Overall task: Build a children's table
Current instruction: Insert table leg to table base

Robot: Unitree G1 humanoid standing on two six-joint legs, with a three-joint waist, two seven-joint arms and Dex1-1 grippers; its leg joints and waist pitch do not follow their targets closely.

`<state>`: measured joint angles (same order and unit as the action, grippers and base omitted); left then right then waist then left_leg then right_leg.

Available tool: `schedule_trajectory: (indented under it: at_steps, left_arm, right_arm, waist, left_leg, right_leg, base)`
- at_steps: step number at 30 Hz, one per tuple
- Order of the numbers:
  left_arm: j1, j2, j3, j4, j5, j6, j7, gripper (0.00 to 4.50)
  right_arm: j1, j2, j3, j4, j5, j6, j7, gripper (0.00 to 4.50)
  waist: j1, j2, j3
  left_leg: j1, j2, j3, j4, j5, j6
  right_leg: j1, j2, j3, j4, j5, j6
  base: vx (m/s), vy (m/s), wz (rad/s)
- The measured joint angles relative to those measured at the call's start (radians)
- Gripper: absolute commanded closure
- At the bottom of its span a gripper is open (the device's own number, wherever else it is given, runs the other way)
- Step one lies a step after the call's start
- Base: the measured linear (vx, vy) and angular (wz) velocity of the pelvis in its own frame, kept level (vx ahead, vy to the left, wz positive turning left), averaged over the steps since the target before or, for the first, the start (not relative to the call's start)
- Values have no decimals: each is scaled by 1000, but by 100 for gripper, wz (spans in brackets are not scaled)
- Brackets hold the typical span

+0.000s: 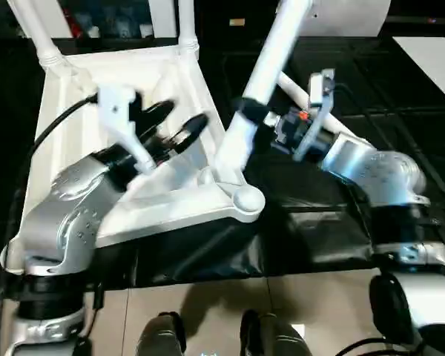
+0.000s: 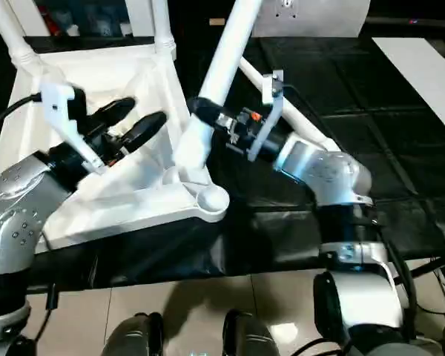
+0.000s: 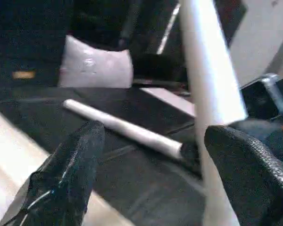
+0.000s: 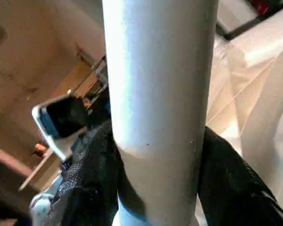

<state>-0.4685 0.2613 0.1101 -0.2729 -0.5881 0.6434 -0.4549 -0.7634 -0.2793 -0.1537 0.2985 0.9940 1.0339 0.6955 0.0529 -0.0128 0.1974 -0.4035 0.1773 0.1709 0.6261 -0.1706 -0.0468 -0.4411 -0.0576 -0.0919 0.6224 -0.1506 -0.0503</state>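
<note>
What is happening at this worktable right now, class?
A humanoid robot is assembling a white children's table. The tabletop lies upside down on the black worktable. The right gripper is shut on a leg that leans over the near corner socket. The left gripper hovers open above the ribbed underside, holding nothing. Two legs already stand at the far corners, and a spare leg lies on the worktable.

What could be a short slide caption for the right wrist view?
Right claw shut around a white table leg, with the upturned table top behind.
</note>
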Motion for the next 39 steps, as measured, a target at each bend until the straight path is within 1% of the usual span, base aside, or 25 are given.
schedule_trajectory:
  at_steps: [3, 5, 11, 14, 15, 17, 18, 23, 26, 30, 32, 34, 36, 39]
  left_arm:
    - [0, -11, 1, -21, -19, 17, 3, 25]
    - [0, -17, 2, -21, -29, 30, 9, 25]
    - [-4, -18, 3, -27, -45, 50, 32, 25]
    - [-38, -18, 3, -13, -9, 52, 79, 25]
    - [-50, -23, 6, -6, -6, 51, 89, 25]
    - [-59, -37, 9, -5, -8, 50, 92, 25]
    - [-59, -42, 12, -5, -24, 52, 91, 25]
    - [-53, -36, 14, -20, -84, 81, 75, 25]
    - [-49, -36, 10, -38, -87, 92, 65, 25]
    - [-44, -47, -4, -46, -87, 94, 68, 25]
    - [-44, -48, -14, -45, -81, 93, 78, 25]
    - [-44, -55, -16, -45, -80, 91, 91, 25]
    - [-44, -65, -13, -45, -87, 91, 89, 25]
    - [-42, -65, -12, -54, -105, 94, 78, 25]
  right_arm:
    - [18, -12, -1, -53, 26, 57, -15, 262]
    - [23, -19, 1, -72, 25, 67, -16, 262]
    - [33, -31, 5, -115, 24, 76, -16, 262]
    - [60, -45, 32, -159, 2, 69, -3, 262]
    - [70, -56, 63, -185, -31, 45, 2, 262]
    - [79, -59, 92, -210, -69, 17, 3, 262]
    - [86, -58, 109, -222, -98, -18, 6, 262]
    - [99, -58, 147, -254, -198, -138, 6, 262]
    - [104, -60, 173, -265, -248, -194, 5, 262]
    - [128, -70, 229, -295, -322, -260, 10, 262]
    - [139, -68, 241, -295, -338, -270, 11, 262]
    - [142, -67, 241, -295, -353, -287, 11, 262]
    - [143, -66, 244, -295, -372, -312, 13, 262]
    - [143, -66, 262, -295, -393, -344, 22, 262]
  waist:
    - [-1, 0, 0]
    - [-1, -1, -1]
    - [1, -2, -1]
    - [5, -3, -2]
    - [6, -3, -2]
    - [6, -3, -2]
    - [6, -3, -2]
    - [6, -3, -2]
    - [6, -3, -2]
    - [6, -5, -3]
    - [6, -5, -3]
    - [6, -6, -3]
    - [6, -7, -4]
    - [6, -8, -5]
  left_leg:
    - [1, 0, 0, -3, 1, -1]
    - [1, 0, 0, -5, 2, -2]
    - [-1, 0, 0, -9, 2, -1]
    - [-1, 0, 0, -9, 2, 0]
    - [-1, 0, 0, -9, 2, 0]
    - [-1, 0, 0, -9, 2, 0]
    - [-1, 0, 0, -9, 2, -1]
    - [0, 0, 0, -9, 2, -1]
    - [0, 0, 0, -9, 2, -1]
    - [0, 0, 0, -9, 2, -1]
    - [0, 0, -1, -9, 2, -1]
    - [0, 0, -1, -9, 2, -1]
    - [0, 0, -1, -9, 2, -1]
    - [0, 0, -1, -9, 2, -1]
  right_leg:
    - [0, 0, -1, -2, 0, 1]
    - [0, 0, -3, -3, 0, 2]
    - [0, 0, -3, -9, 2, 5]
    - [1, 0, -3, -10, 2, 5]
    - [1, 0, -4, -10, 2, 5]
    - [1, 0, -4, -11, 2, 5]
    - [1, 0, -3, -11, 2, 5]
    - [1, 0, -4, -11, 2, 6]
    - [2, 0, -3, -11, 2, 6]
    - [2, 0, -4, -10, 2, 6]
    - [2, 0, -4, -11, 2, 6]
    - [2, 0, -3, -11, 2, 6]
    - [2, 0, -3, -11, 2, 6]
    - [2, 0, -4, -11, 2, 6]
  base:
    - [0, 0, 0]
    - [0, 0, 0]
    - [0, 0, 0]
    - [0, 0, 0]
    - [0, 0, 0]
    - [0, 0, 0]
    - [0, 0, 0]
    - [0, 0, 0]
    - [0, 0, 0]
    - [0, 0, 0]
    - [0, 0, 0]
    - [0, 0, 0]
    - [0, 0, 0]
    - [0, 0, 0]
